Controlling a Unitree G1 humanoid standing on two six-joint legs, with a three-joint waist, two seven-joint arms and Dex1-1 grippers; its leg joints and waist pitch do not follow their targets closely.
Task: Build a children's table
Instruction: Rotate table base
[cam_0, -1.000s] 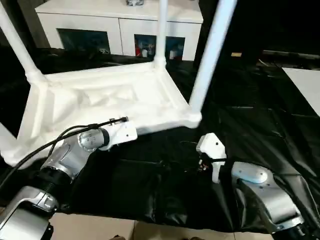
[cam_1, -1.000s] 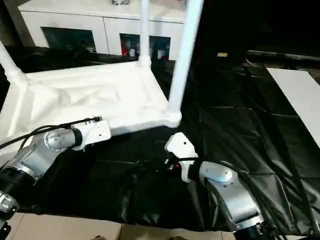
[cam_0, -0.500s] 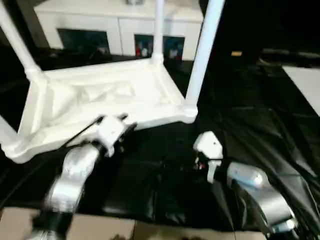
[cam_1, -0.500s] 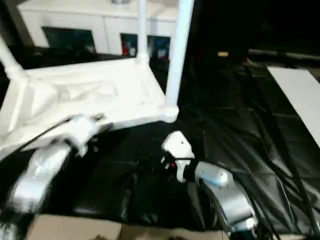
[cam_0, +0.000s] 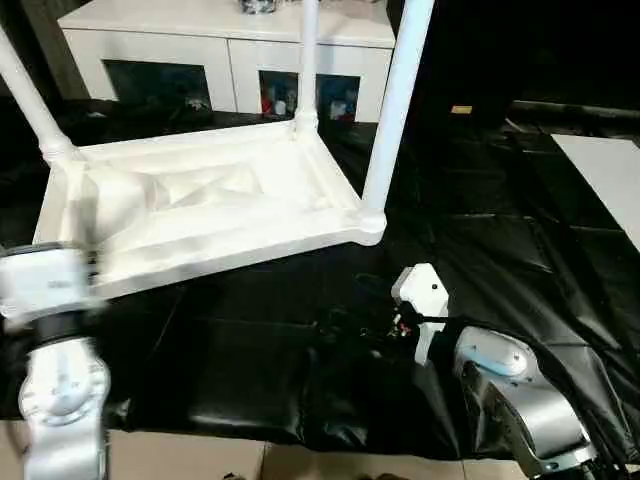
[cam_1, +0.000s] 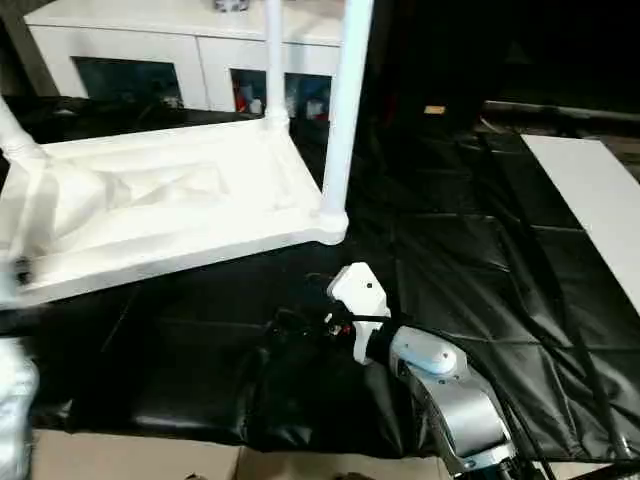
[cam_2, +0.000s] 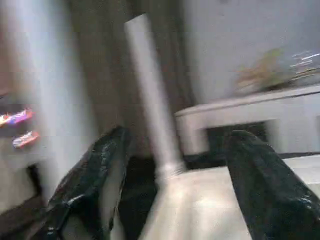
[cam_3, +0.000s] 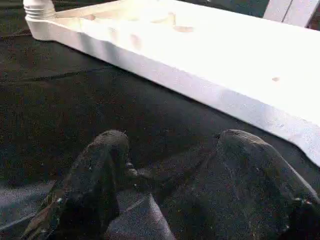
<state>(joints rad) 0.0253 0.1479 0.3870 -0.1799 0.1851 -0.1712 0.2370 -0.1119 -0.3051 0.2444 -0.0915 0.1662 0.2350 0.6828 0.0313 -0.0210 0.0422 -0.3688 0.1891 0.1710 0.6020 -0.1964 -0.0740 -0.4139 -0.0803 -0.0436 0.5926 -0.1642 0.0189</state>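
Note:
The children's table (cam_0: 232, 252) lies upside down on a black sheet, its ribbed underside facing up. Four white legs stand in corner sockets: one at the near right (cam_0: 395, 110), one at the back (cam_0: 305, 60), one at the far left (cam_0: 30, 100) and one at the near left. My left arm (cam_0: 55, 370) is at the near left, off the table's corner. In its wrist view the left gripper (cam_2: 177, 137) is open and empty, facing a standing leg (cam_2: 150, 100). My right gripper (cam_3: 172, 145) is open over the sheet, short of the table's side rim (cam_3: 200, 85), with nothing between its fingers.
A white cabinet (cam_0: 230, 50) with glass doors stands behind the table. The black sheet (cam_0: 500, 200) spreads wide to the right, with a white board (cam_0: 610, 170) at its far right edge. A strip of light floor (cam_0: 200, 455) shows nearest me.
My left arm has swung back from the table's near rim to the near left corner. The right arm has hardly moved. The camera has tilted a little.

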